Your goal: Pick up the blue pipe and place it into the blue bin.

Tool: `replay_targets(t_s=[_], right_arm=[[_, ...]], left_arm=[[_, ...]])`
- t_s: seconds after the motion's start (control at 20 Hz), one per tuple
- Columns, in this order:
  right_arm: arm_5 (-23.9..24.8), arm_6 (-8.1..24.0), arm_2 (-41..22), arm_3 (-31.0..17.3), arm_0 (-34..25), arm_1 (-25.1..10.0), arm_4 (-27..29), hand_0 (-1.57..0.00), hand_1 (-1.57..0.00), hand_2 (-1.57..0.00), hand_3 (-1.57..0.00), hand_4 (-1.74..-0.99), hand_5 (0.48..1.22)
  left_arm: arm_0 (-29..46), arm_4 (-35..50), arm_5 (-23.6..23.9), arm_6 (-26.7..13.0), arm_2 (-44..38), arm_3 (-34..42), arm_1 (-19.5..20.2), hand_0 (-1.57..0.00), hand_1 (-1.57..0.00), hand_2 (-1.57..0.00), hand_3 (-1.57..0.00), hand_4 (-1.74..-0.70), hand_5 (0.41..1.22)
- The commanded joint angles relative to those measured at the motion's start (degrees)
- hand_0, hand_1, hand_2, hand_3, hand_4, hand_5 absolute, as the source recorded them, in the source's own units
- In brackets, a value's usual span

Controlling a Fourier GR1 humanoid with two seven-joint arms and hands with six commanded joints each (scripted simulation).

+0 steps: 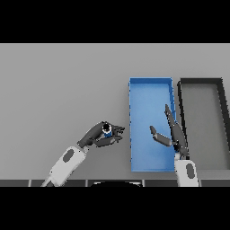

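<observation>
Most of the blue pipe is hidden inside my left hand; only a small blue and white end shows between my curled fingers and thumb, which pinch it just left of the blue bin, above the grey table. My right hand hangs over the blue bin's right half, fingers straight and loose, thumb spread out to the left, holding nothing. Right of the blue bin lies a black bin, its right wall close to the picture's edge.
</observation>
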State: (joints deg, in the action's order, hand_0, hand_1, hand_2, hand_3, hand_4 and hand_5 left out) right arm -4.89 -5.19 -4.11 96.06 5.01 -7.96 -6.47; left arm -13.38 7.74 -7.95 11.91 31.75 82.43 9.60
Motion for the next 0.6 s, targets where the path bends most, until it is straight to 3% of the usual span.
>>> replay_targets(t_s=[0.0, 0.35, 0.55], right_arm=[[0.23, -0.20, -0.14, 0.10, 0.08, 0.07, -0.38, 0.00, 0.00, 0.00, 0.00, -1.239, 0.629], [0.05, -1.66, -0.24, 0.03, 0.74, -0.43, -1.02, 0.00, 0.00, 0.00, 0.00, -1.208, 0.640], [0.57, -1.12, -0.63, 1.50, 1.06, -0.12, -1.42, 0.00, 0.00, 0.00, 0.00, -1.184, 0.629]], left_arm=[[-0.83, 0.11, -0.09, -0.33, 0.02, 0.90, 0.01, -1.52, -1.53, -1.53, -1.43, -1.71, 1.204], [-4.01, 1.71, -1.01, -8.05, 1.60, 7.53, -0.23, -1.56, -1.56, -1.56, -1.45, -1.73, 1.217], [-4.59, 1.33, -1.48, -8.99, 1.83, 7.01, 0.00, -1.57, -1.57, -1.57, -1.44, -1.73, 1.219]])
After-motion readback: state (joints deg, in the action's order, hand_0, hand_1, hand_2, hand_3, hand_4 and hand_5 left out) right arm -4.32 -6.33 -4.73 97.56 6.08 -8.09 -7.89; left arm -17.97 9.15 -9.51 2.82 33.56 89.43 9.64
